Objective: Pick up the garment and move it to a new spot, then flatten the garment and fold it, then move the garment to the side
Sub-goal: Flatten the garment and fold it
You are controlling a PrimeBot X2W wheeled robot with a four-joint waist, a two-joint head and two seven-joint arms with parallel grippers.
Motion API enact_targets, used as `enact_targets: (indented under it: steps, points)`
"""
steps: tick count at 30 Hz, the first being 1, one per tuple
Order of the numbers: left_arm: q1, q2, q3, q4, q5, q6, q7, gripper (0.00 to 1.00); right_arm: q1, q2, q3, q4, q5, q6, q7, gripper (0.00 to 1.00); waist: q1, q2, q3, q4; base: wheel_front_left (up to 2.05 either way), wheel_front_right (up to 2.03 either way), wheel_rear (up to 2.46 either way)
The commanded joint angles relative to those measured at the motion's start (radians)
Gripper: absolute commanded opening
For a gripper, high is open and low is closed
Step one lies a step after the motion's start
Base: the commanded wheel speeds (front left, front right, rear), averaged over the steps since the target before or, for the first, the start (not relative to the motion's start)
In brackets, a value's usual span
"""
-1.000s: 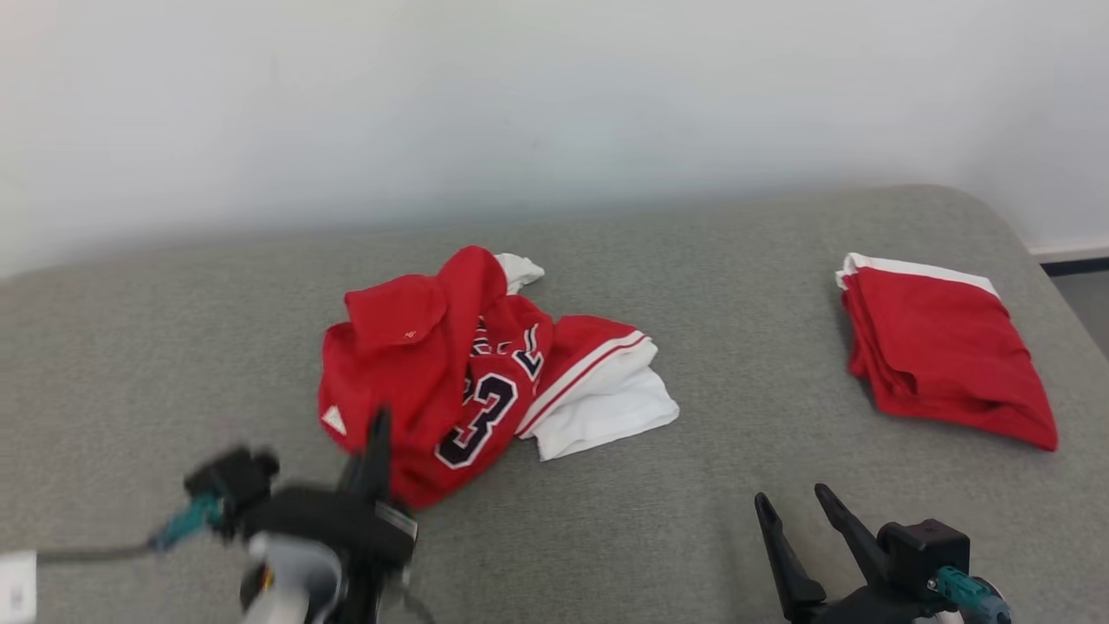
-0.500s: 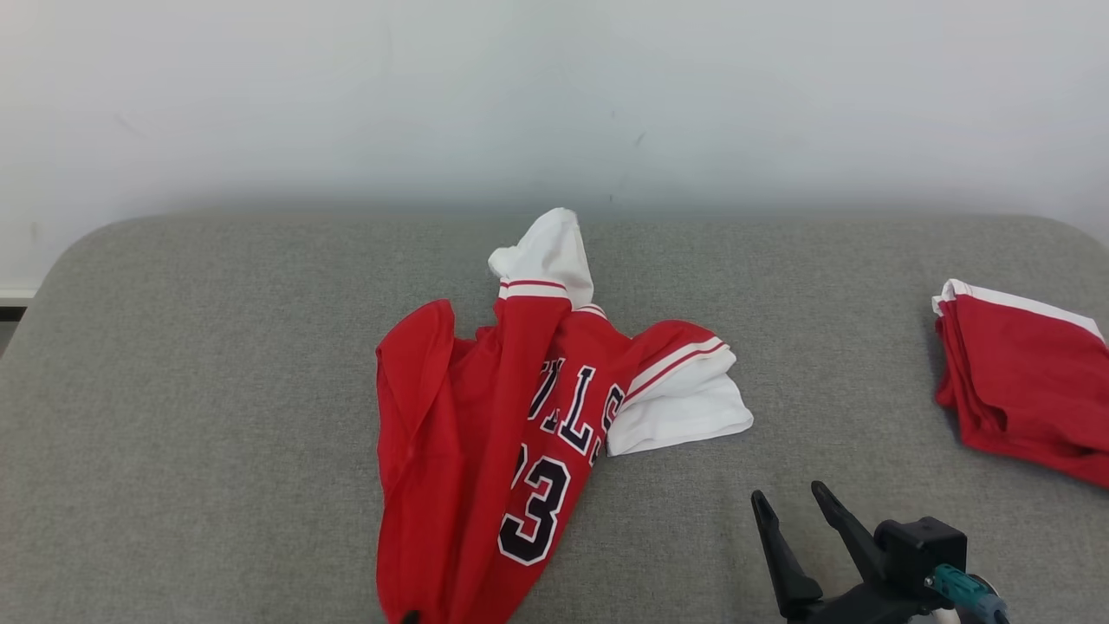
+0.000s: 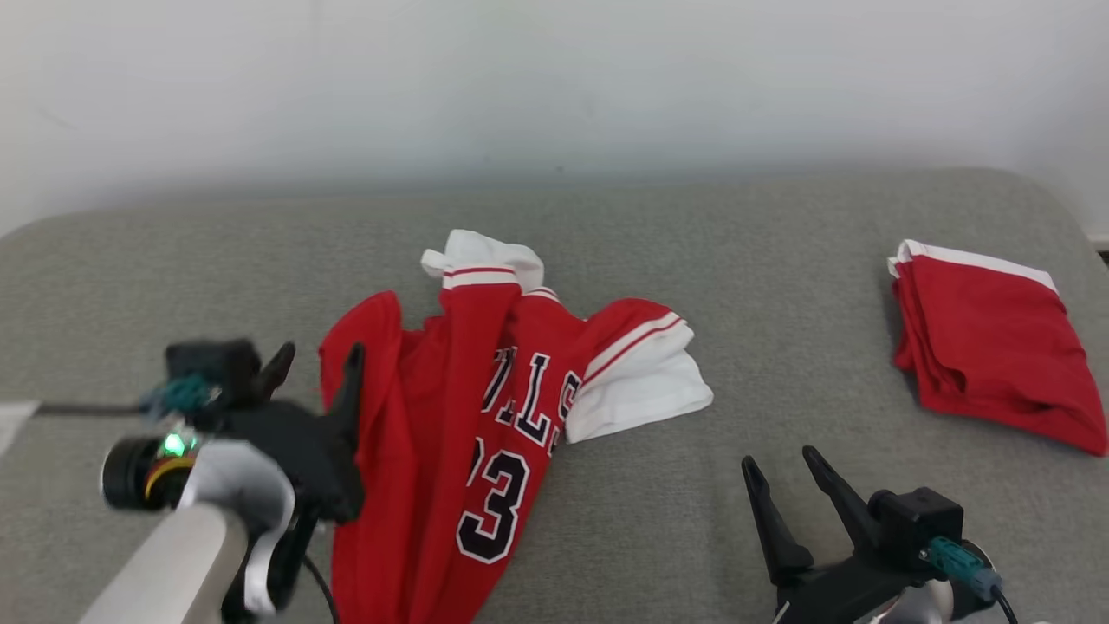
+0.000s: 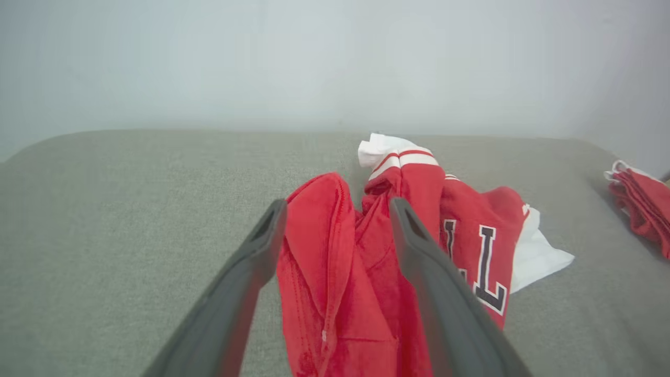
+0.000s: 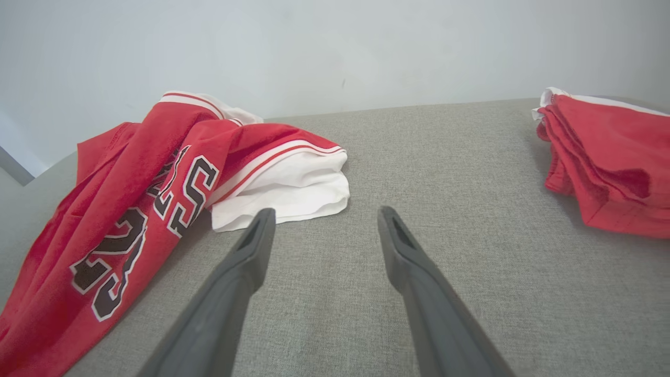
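The jersey [image 3: 485, 416] lies rumpled mid-frame on the worktop [image 3: 173, 260], trailing toward the lower edge. My left gripper [image 3: 319, 355] hangs released, fingers spread, just at its left border. My right gripper [image 3: 778, 459], lower right, is spread and empty too. I judge the cloth light, limp and rather slick. I'd pinch a hem corner or shoulder seam, one in each gripper.

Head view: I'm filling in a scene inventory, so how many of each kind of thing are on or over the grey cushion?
Crumpled red jersey: 1
Folded red bundle: 1
Pincers: 2, the left pincer and the right pincer, both open
Total: 4
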Motion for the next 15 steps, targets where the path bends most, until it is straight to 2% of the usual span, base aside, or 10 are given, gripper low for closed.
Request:
enact_targets:
  steps: [1,7,15]
  points:
    - [-0.079,0.001,-0.038,0.063,0.046,-0.006,0.047,1.00,-0.016,0.005,0.011,0.000,-0.008,-0.002,-0.005,1.00,-0.0001,0.0000,0.045,-0.064,0.00,0.00,0.00]
    - [-0.309,0.011,-0.158,0.262,0.170,-0.037,0.206,1.00,-0.039,0.013,0.019,0.016,-0.001,-0.002,-0.027,1.00,-0.0001,0.0000,0.091,-0.166,0.00,0.00,0.00]
    - [-0.447,0.044,-0.258,0.419,0.279,-0.058,0.347,1.00,-0.048,0.026,0.013,0.039,0.006,-0.002,-0.055,1.00,-0.0001,0.0000,0.135,-0.245,0.00,0.00,0.00]
